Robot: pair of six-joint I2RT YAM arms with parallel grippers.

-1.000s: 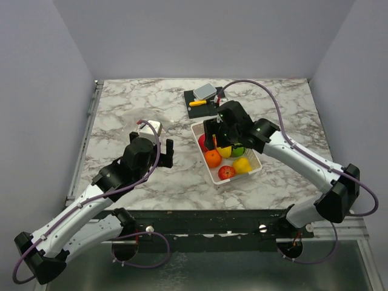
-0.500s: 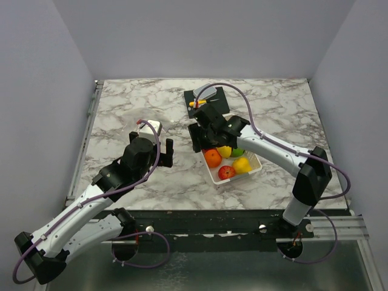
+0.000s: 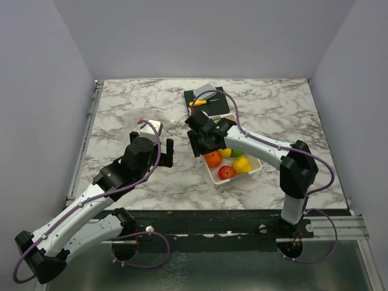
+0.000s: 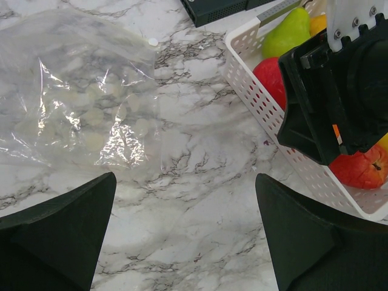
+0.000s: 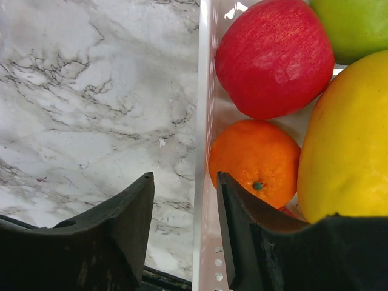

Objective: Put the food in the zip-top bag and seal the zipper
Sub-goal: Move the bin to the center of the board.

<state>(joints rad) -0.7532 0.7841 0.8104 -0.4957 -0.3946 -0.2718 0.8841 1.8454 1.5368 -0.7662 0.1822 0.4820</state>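
Note:
The clear dotted zip-top bag (image 4: 79,97) lies flat on the marble, left of the white basket (image 4: 254,97); I cannot make out its zipper. The food sits in the basket (image 3: 253,171): a red apple (image 5: 276,57), an orange (image 5: 254,160), a yellow fruit (image 5: 348,145), a green one (image 5: 354,24) and more. My right gripper (image 5: 185,200) is open, its fingers astride the basket's left wall, not closed on it; it also shows in the top view (image 3: 203,144). My left gripper (image 4: 185,206) is open and empty over bare marble between bag and basket.
A black board (image 3: 219,104) with a yellow-handled knife (image 3: 197,103) lies just behind the basket. The right arm's purple cable loops over the board. Grey walls stand around the table's back and sides.
My right gripper has moved left from over the basket's middle to its left wall, and the arm has folded in. The left arm has not moved.

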